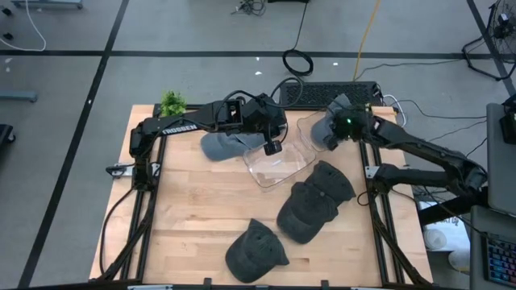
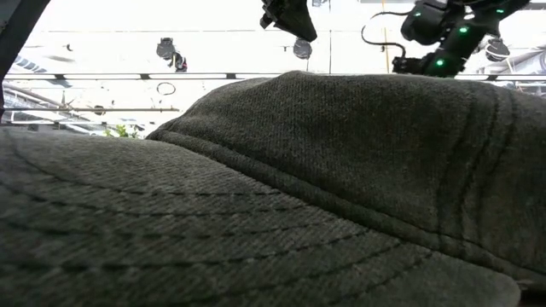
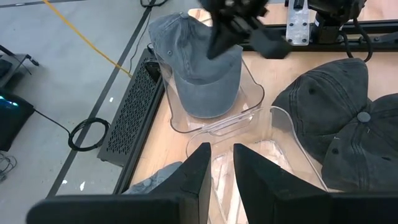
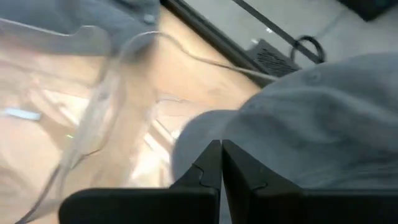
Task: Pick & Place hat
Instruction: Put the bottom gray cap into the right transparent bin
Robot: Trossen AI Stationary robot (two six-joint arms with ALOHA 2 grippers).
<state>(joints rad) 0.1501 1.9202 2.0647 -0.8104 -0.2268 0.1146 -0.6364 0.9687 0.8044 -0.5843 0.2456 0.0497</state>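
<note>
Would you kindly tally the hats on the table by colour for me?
Dark grey hats: 3
Blue-grey hats: 2
Total: 5 hats

We see our left arm stretched from the table's left edge toward the centre, its left gripper [image 1: 273,148] pointing down, the fingers [image 3: 194,171] parted by a narrow gap. Our right arm reaches in from the right edge, bent at the elbow, its right gripper [image 1: 332,129] with fingers [image 4: 207,163] pressed nearly together.
</note>
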